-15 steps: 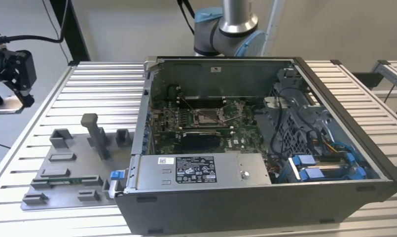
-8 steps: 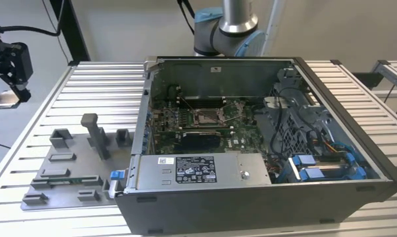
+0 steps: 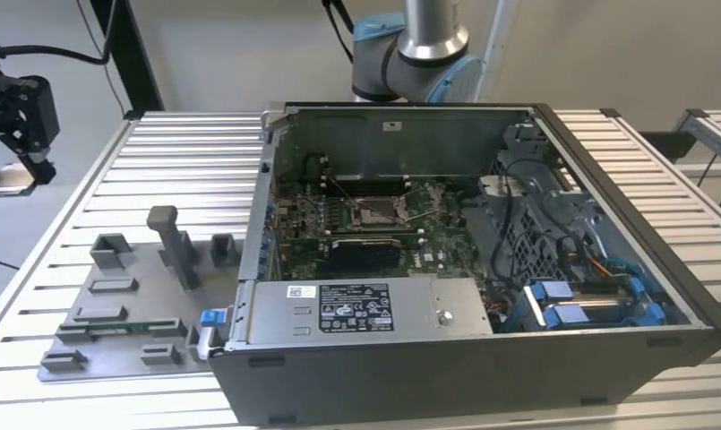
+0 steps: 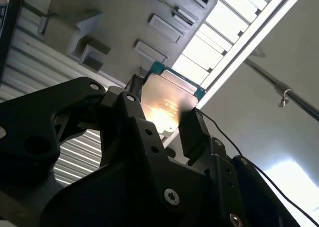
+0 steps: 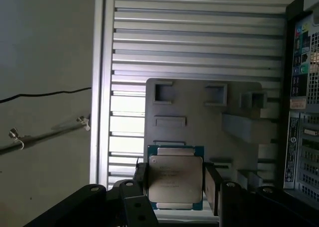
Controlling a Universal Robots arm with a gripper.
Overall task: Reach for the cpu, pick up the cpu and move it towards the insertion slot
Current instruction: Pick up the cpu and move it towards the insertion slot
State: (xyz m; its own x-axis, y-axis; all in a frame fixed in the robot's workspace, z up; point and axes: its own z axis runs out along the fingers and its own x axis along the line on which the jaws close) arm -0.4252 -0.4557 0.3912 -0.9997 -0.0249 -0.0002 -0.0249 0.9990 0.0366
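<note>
We've got the cpu, silver lid on green-edged board, pinched between gripper fingers; grey fixture plate and open computer case lie beyond it.

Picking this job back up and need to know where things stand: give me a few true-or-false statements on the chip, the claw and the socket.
1. The claw holds the chip between its fingers. True.
2. The chip sits in the socket. False: the chip is in the claw, and the socket shows a dark centre.
3. The computer case lies open, socket showing. True.
4. The grey plate lies inside the case. False: it lies on the table beside the case, at the exterior view's left.
</note>
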